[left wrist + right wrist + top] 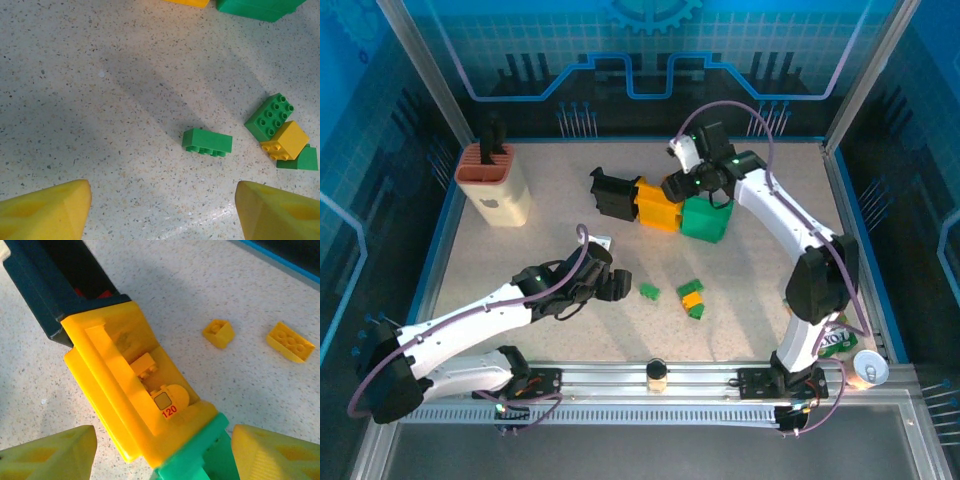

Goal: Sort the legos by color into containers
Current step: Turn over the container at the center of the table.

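You're partway: the yellow bin (pixel 95 342) holds yellow legos (pixel 147 366), but two yellow bricks (pixel 219 333) lie on the table (pixel 260 400) at its 2 o'clock. The right end effector (pixel 160 450) hangs spread over it; the left end effector (pixel 162 210), also spread, hangs above a loose green lego (pixel 207 141).

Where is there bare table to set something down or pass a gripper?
Free: between knife block and black bin; the strip from green bin down to the loose bricks; right of those bricks, up to the right arm. Crowded: around yellow bin, right gripper over it; the brick cluster.
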